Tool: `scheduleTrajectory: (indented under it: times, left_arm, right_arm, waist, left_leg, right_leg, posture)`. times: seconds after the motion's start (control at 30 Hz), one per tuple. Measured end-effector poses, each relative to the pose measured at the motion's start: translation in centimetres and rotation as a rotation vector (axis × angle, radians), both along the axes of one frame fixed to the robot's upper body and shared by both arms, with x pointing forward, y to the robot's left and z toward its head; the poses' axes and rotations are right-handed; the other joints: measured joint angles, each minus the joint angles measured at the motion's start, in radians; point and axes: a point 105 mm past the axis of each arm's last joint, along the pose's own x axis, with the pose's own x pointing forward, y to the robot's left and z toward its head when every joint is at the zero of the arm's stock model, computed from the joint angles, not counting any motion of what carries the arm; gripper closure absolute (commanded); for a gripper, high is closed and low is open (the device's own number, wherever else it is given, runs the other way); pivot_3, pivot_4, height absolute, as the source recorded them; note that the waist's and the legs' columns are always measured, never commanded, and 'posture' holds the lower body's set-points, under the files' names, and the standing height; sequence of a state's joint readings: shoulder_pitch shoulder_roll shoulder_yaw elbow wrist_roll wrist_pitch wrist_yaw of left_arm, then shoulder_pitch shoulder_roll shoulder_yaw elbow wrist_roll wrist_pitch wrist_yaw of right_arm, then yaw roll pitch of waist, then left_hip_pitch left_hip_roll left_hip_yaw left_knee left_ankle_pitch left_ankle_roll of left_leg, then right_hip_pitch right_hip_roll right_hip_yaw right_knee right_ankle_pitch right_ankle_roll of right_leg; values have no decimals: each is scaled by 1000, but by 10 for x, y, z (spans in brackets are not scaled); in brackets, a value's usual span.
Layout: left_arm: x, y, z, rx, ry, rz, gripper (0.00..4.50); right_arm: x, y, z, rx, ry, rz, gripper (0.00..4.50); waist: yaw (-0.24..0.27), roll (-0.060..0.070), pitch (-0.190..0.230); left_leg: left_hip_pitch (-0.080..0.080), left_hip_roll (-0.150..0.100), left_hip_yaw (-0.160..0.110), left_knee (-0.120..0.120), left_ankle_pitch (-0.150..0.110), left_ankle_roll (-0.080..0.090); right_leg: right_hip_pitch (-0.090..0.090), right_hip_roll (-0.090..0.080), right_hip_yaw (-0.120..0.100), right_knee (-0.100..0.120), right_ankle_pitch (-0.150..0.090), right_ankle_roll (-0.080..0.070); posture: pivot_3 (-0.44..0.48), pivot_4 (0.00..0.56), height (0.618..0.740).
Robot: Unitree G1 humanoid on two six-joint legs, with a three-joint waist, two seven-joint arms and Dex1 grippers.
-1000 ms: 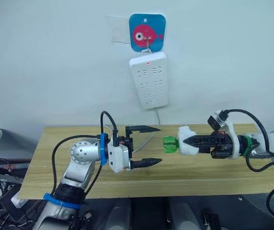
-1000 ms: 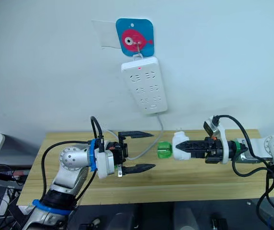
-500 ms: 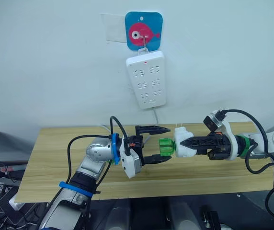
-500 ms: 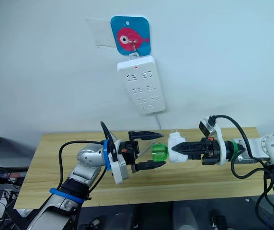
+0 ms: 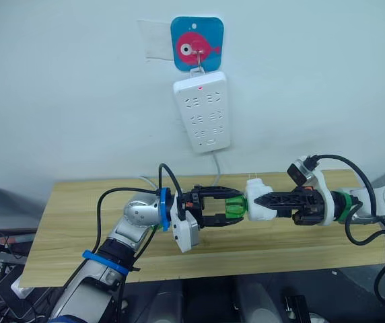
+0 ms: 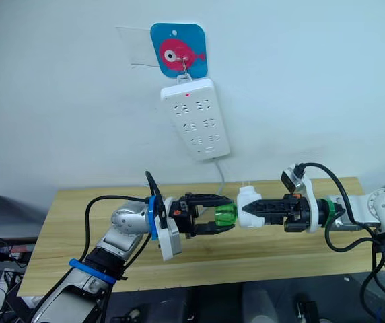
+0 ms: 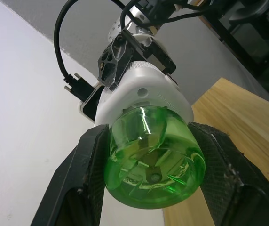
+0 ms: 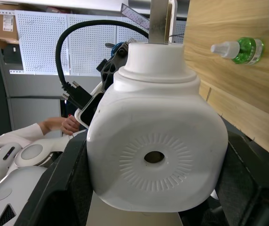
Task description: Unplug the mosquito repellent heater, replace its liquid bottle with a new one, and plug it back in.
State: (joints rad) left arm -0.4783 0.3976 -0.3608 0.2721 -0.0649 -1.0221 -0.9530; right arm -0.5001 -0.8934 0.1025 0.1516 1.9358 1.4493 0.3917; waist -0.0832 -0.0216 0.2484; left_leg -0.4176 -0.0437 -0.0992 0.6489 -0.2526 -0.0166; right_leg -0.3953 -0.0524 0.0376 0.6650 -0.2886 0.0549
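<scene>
Both arms reach inward and meet above the wooden table [image 5: 78, 222]. The right gripper [image 5: 260, 199] pinches the white heater [image 5: 258, 200], which is held in the air, unplugged, at 5 o'clock of the wall power strip [image 5: 202, 111]. The left gripper [image 5: 231, 207] is pressed onto the green bottle [image 5: 233, 205] at the heater's end — half a second ago its fingers stood spread, already on either side of the bottle. A spare bottle [image 8: 240, 48] lies on the table. No lettering is legible — only a fish picture [image 5: 197, 44] above the strip.

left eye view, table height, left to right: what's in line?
left tool → green liquid bottle → mosquito repellent heater → right tool
</scene>
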Motion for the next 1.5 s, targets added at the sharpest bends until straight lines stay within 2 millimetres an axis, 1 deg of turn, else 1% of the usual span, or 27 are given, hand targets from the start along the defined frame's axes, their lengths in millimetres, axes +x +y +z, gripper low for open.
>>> scheduleTrajectory:
  times: [0.1,0.13,0.17,0.23,0.27,0.33,0.37,0.43,0.5,0.6,0.67,0.73,0.87,0.93,0.97,1.03,1.1,1.2,1.27,1.33,1.37,1.4,1.43,1.47,1.5]
  left_arm:
    - [3,-2,0,-8,67,7,2215]
    - [4,-2,1,-12,117,7,2215]
    - [6,-4,2,-19,222,10,2215]
    - [10,-8,8,-39,564,-7,2215]
    - [11,-9,11,-49,767,-31,2215]
    - [10,-10,17,-20,1264,-104,2215]
    - [9,-8,18,5,1451,-130,2215]
    - [5,-5,17,48,1720,-168,2215]
    - [4,0,13,88,1965,-192,2215]
    - [4,4,3,100,2187,-213,2215]
    - [2,5,-1,110,2290,-235,2215]
    - [-1,6,-4,134,2335,-238,2215]
    - [-4,6,-5,155,2343,-224,2215]
    - [-2,6,-4,141,2336,-214,1472]
    - [0,9,-6,123,2334,-185,1189]
    - [8,24,-10,55,2335,-105,614]
    - [12,29,-10,28,2321,-80,18]
    - [18,31,-10,1,2295,-26,18]
    - [23,34,-6,-40,2276,-10,18]
    - [25,39,2,-36,2115,87,18]
    - [25,41,11,-10,1948,152,18]
    - [22,42,28,18,1744,182,18]
    - [20,42,39,31,1627,185,18]
    - [17,39,51,44,1476,181,18]
    - [16,38,52,52,1346,197,18]
  right_arm:
    - [2,-1,1,0,-6,-11,1487]
    - [3,-2,2,0,-11,-18,1487]
    - [4,-2,3,0,-20,-28,1487]
    - [7,-7,8,-7,-45,-48,1487]
    - [8,-8,10,-5,-58,-49,1487]
    - [5,-9,14,-5,-83,-26,1487]
    - [2,-9,14,-6,-86,-6,1487]
    - [-4,-6,12,-10,-84,34,1487]
    - [-7,-2,8,-23,-83,69,1487]
    - [-8,1,1,-41,-72,88,1487]
    - [-9,2,-2,-51,-72,100,1487]
    - [-11,3,-4,-63,-67,115,1487]
    - [-13,3,-6,-66,-52,132,1487]
    - [-13,3,-6,-62,-50,132,1487]
    - [-13,1,-7,-67,-43,127,1487]
    - [-10,-6,-8,-86,-27,100,1487]
    - [-9,-8,-7,-82,-25,92,1487]
    - [-11,-9,-7,-85,-18,98,1487]
    - [-11,-10,-7,-84,-10,96,1487]
    - [-9,-12,-7,-79,-1,82,1487]
    - [-7,-14,-7,-74,4,69,1487]
    - [-4,-17,-7,-76,9,47,1487]
    - [-2,-19,-8,-81,12,35,1487]
    - [-1,-19,-9,-84,14,31,1487]
    - [-1,-19,-9,-83,14,33,1487]
  waist:
    - [-3,0,0]
    - [-4,0,0]
    - [-5,0,0]
    - [-7,1,1]
    - [-7,1,1]
    - [-8,1,1]
    - [-9,2,1]
    - [-13,2,1]
    - [-16,2,1]
    - [-16,1,1]
    - [-15,1,1]
    - [-14,1,1]
    - [-9,1,1]
    - [-6,1,1]
    - [-6,1,1]
    - [-7,1,1]
    - [-5,1,1]
    - [-3,1,1]
    - [-2,1,1]
    - [-3,0,2]
    - [-3,-2,3]
    - [-3,-2,3]
    - [0,-1,2]
    - [1,1,1]
    - [-1,1,1]
  left_leg:
    - [0,0,0,0,0,0]
    - [0,0,0,0,0,0]
    - [0,0,0,0,0,0]
    - [0,0,-2,0,0,0]
    - [0,0,-2,0,0,0]
    - [-1,1,-6,1,0,0]
    - [0,1,-7,1,0,0]
    - [0,1,-7,1,0,0]
    - [0,1,-6,1,0,0]
    - [0,1,-3,3,0,0]
    - [-1,1,-2,7,0,0]
    - [-3,1,-1,12,0,0]
    - [-3,1,1,13,0,0]
    - [-4,1,1,13,0,0]
    - [-4,1,1,13,0,0]
    - [-4,1,2,12,0,0]
    - [-4,1,2,13,0,0]
    - [-4,1,3,13,0,0]
    - [-5,1,3,13,0,0]
    - [-6,1,2,13,0,-1]
    - [-7,1,2,13,1,-1]
    - [-7,1,3,13,1,-1]
    - [-7,1,4,12,1,-2]
    - [-7,1,6,12,0,-1]
    - [-7,1,7,12,0,-1]
  right_leg:
    - [0,0,0,0,0,0]
    - [0,0,0,0,0,0]
    - [0,0,0,0,0,0]
    - [0,0,0,0,0,0]
    - [0,0,-1,0,0,0]
    - [0,1,-4,0,0,0]
    - [0,2,-4,1,0,0]
    - [0,4,-4,1,0,0]
    - [0,10,-4,1,0,0]
    - [-1,10,-3,4,0,0]
    - [-3,10,-1,9,-1,0]
    - [-7,10,1,15,-1,0]
    - [-8,9,2,16,-1,0]
    - [-9,8,3,16,-1,0]
    - [-9,7,3,16,-1,0]
    - [-10,7,3,16,-1,0]
    - [-10,6,3,16,-1,0]
    - [-10,5,3,16,0,0]
    - [-10,5,3,16,0,0]
    - [-11,5,4,16,0,0]
    - [-12,5,4,16,0,0]
    - [-12,5,4,15,0,0]
    - [-12,5,3,15,0,0]
    - [-12,5,4,14,0,0]
    - [-12,4,5,14,0,0]
  posture:
    - [-162,266,740]
    - [-162,266,740]
    - [-167,263,740]
    - [-159,257,740]
    - [-159,257,740]
    - [-152,253,740]
    - [-152,253,740]
    - [-152,253,740]
    - [-152,253,740]
    - [-152,253,740]
    - [-151,245,740]
    - [-149,245,740]
    - [-146,242,740]
    - [-146,242,740]
    - [-146,242,740]
    - [-143,243,740]
    - [-143,243,740]
    - [-150,245,740]
    - [-151,245,740]
    - [-145,250,740]
    - [-134,252,740]
    - [-134,252,740]
    - [-134,252,740]
    - [-123,253,740]
    - [-121,257,740]
